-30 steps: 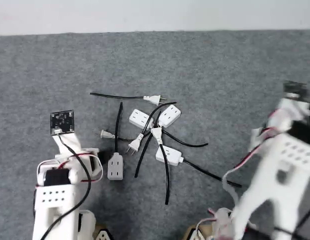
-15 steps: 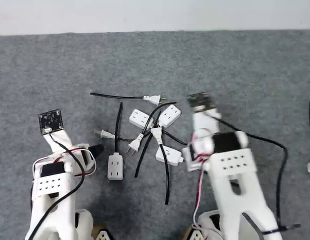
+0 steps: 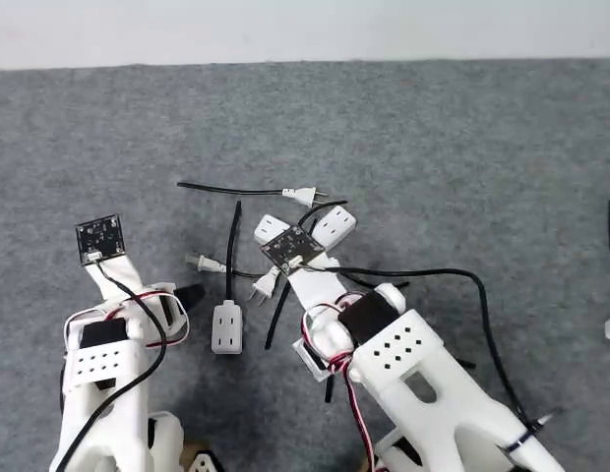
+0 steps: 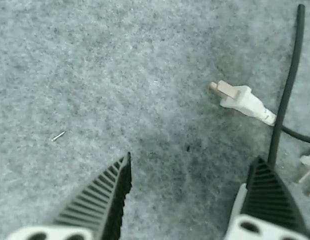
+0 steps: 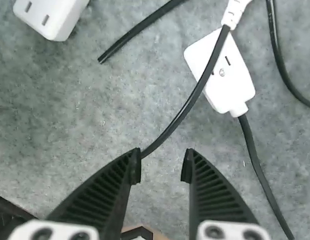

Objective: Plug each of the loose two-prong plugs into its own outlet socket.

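Right wrist view: right jaws released over a black cord (image 5: 195, 95) beside a white socket (image 5: 222, 75) mid-table, left jaws released near a loose plug (image 4: 240, 97); closing risks snagging cord, not plug.

Middle of frame, on mat (image 3: 462, 138): topmost plug (image 3: 305, 195), cord (image 3: 236, 190) trailing left. Just below, one socket (image 3: 268, 228) beside another socket (image 3: 333, 227). Further left, second plug (image 3: 209, 264); below that, lone socket (image 3: 226, 328). Left arm (image 3: 113, 364) lower left; right arm (image 3: 403, 364) lower middle, overlapping the cluster.
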